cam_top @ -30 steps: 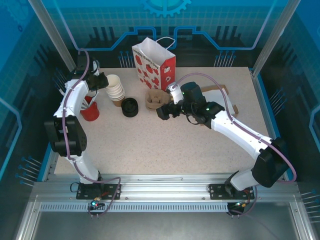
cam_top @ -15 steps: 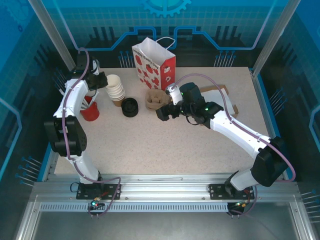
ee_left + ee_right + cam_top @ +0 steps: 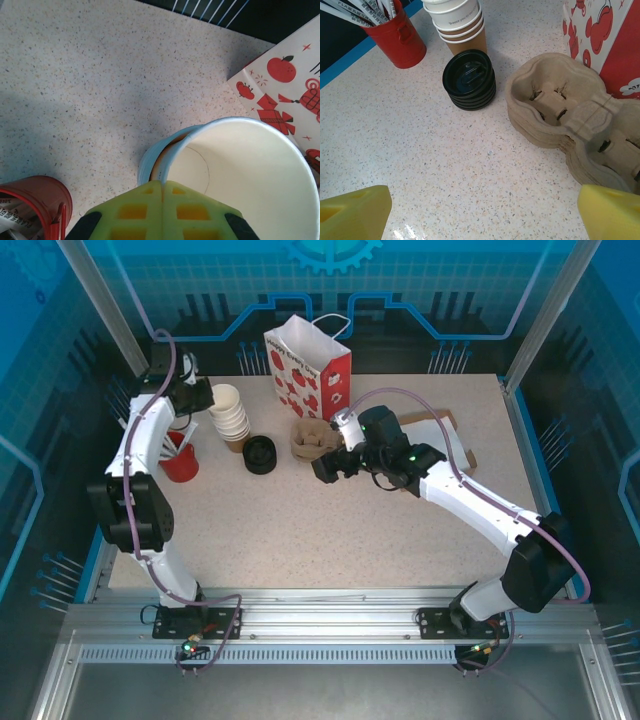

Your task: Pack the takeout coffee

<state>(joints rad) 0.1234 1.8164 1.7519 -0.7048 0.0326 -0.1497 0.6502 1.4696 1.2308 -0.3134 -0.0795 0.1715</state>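
**Packing barely begun: coffee not yet made up**

The coffee is so far only parts, both left of the bag (image 3: 310,370). The top cup (image 3: 250,170) sits lidless on the cup stack (image 3: 230,418), with the black lids (image 3: 260,454) just nearer. The left gripper (image 3: 162,184) is closed, seemingly pinching that cup's rim. The carrier tray (image 3: 560,110) lies in front of the bag, and the right gripper (image 3: 322,468) hangs beside it, jaws wide and empty. Lidding and bagging remain.

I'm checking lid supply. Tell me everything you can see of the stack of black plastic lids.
The stack of round black plastic lids holds several nested glossy lids, moulded recess on top. It stands upright on the speckled tabletop, nearer the arms than the stack of paper cups, left of the brown cardboard cup carriers. Nothing grips it.
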